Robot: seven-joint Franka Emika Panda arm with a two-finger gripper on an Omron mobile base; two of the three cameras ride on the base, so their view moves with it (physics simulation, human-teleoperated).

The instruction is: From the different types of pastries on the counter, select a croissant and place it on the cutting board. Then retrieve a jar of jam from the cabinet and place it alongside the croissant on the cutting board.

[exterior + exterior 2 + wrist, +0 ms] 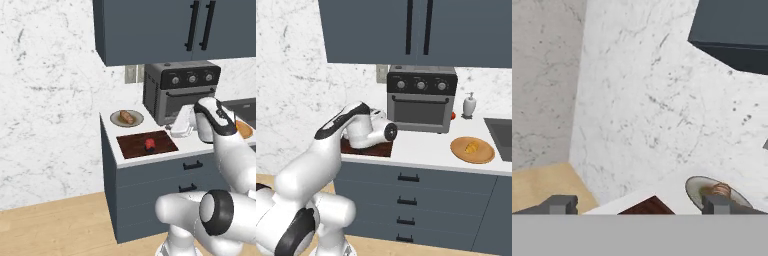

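The jar of jam [150,145], small and red with a dark bottom, stands in the middle of the dark-brown cutting board [135,149] on the white counter [192,144]. My gripper [180,131] hangs just right of the board, in front of the oven. In the hand view its fingertips [559,204] stand wide apart, open, with nothing between them; a board corner [647,207] shows below. The golden croissant [472,147] lies on a round light-wood plate [458,150] at the counter's right. The brown glazed roll [128,117] rests on a grey plate [116,120] behind the board.
A black toaster oven [180,92] stands against the wall behind my hand. Dark cabinets [165,30] with shut doors hang above. A soap dispenser [470,105] and a sink [501,131] are at the far right. The counter ends at its left edge beside the marble wall.
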